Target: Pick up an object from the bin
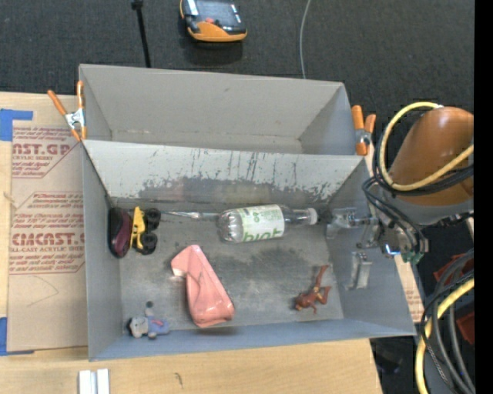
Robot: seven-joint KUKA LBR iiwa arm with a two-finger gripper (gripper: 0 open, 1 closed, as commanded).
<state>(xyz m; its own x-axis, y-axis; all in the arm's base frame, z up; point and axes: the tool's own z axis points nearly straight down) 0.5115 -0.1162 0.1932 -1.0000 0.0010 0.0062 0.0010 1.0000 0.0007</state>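
Here, dark flooring (400,46) lies beyond the scuffed grey bin (216,108).

Small brown toy figure (311,296), lying front-right corner.

Outside the bin (223,104): orange-and-black handheld device (213,19) on dark floor (46,38) at 12 o'clock. Black rod (142,35) at 11, thin pale cable (305,38) at 1. Light wood surface (254,365) at 6, small white part (92,379) at 7.
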